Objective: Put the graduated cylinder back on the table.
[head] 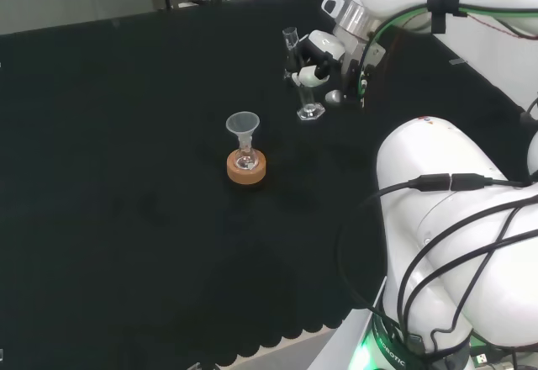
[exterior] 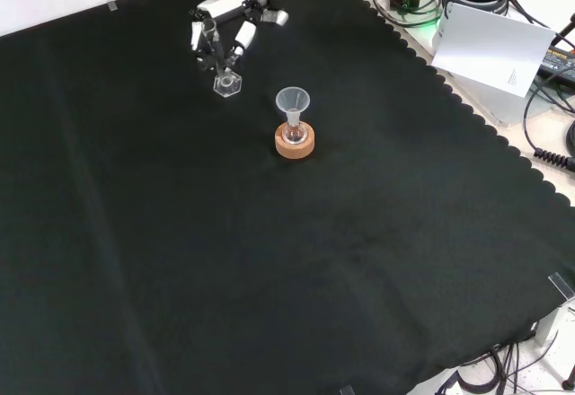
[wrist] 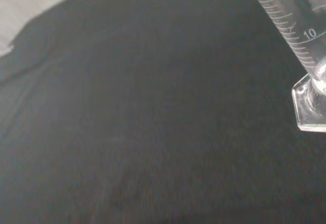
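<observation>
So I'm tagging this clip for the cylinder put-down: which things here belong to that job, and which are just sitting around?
Part of the job:
- graduated cylinder, upright, base still well above the cloth
- hand, fingers curled round it
- black cloth, where it goes

Just lying about:
- funnel in a small flask
- cork ring under that flask
</observation>
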Tool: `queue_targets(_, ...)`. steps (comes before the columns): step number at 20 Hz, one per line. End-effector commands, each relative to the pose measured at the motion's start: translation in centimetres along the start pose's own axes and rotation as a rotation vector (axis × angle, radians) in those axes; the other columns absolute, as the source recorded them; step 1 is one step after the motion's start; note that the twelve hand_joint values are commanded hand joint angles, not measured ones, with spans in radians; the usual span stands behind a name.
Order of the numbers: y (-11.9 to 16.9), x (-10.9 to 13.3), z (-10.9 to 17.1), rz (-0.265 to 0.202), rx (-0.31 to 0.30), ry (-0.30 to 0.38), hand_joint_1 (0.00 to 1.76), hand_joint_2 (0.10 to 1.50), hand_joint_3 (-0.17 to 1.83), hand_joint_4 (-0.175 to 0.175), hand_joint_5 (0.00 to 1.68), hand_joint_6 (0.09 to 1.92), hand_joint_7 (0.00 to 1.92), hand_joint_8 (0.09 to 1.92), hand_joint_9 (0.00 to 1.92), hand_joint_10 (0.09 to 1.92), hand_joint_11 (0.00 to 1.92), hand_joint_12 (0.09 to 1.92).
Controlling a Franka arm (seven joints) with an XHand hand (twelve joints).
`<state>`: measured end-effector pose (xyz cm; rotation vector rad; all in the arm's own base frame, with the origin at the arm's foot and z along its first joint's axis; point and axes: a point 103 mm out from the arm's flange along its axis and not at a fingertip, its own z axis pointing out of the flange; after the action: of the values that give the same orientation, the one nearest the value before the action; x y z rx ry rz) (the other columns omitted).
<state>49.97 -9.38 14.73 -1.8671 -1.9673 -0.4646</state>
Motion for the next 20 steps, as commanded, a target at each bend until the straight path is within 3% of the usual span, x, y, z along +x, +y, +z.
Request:
queue_targets(1,2.1,-1.4,1.8,-0.016,-0.087,0.075,1.26,1.12,0.0,-0.175,0.96,1.04,0.98,1.02,1.38,0.09,1.17,0.75)
queue_targets(7,2.8,-2.3,3.1,-0.001,-0.087,0.128,1.25,1.13,0.0,-0.175,0.95,1.05,0.97,1.04,1.36,0.09,1.16,0.76)
queue_targets(20,2.6,-2.3,4.5,0.011,-0.117,0.142,1.25,1.14,0.0,-0.175,0.92,1.11,0.93,1.1,1.33,0.09,1.12,0.79)
